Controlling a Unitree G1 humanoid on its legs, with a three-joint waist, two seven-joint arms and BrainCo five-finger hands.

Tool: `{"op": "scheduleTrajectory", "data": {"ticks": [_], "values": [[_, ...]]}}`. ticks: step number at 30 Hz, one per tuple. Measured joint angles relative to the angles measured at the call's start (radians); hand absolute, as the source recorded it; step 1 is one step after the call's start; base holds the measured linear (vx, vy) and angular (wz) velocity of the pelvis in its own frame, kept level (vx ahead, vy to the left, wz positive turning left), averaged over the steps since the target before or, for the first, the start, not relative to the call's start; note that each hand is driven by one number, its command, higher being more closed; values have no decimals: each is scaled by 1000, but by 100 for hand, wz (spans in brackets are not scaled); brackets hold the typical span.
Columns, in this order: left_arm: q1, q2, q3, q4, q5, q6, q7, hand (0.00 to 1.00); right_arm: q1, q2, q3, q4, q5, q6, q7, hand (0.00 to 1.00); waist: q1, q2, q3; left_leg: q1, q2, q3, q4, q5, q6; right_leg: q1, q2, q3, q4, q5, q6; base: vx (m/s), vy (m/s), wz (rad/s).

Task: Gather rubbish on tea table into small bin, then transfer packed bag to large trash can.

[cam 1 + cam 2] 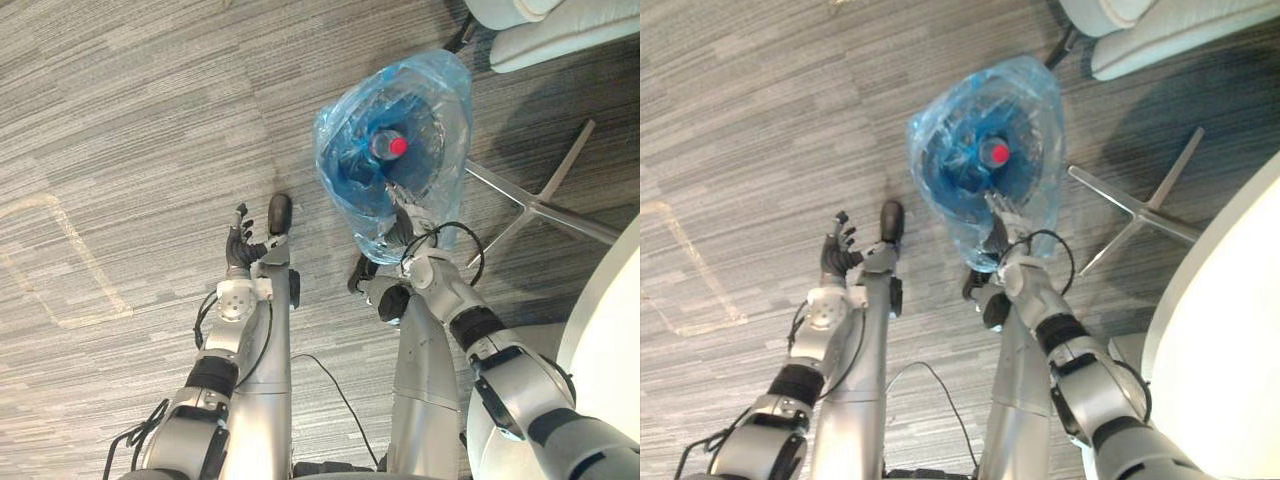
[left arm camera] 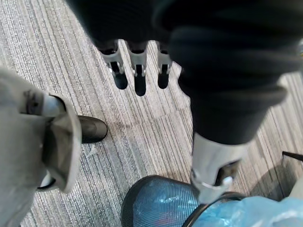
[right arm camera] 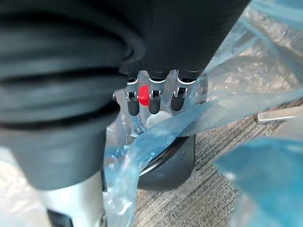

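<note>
My left robot hand (image 1: 240, 246) hangs loose and empty over the carpet (image 1: 120, 120). Blue bag (image 1: 440, 90) with red-capped bottle (image 1: 398, 146) sits right of it, rim about to be pinched by my right robot hand (image 1: 403, 230). Lift straight, mouth bunched, so nothing spills.

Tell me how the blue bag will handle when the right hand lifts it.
The blue bag is thin, crinkled film, so it will probably sag and fold rather than hold shape. The red-capped bottle inside likely pulls the weight low and may roll about. The right hand is closing on just its near edge, so the slick film could slip.
</note>
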Motion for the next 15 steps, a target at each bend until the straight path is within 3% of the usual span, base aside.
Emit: {"op": "scheduleTrajectory", "data": {"ticks": [15], "values": [[-6,-15,2,-8,1,1,-2,0,-22,36,-2,-8,24,-1,9,100,6,0,-1,1,-5,-5,3,11,1,-1,-3,0,10,1,-2,2,20,1]]}}
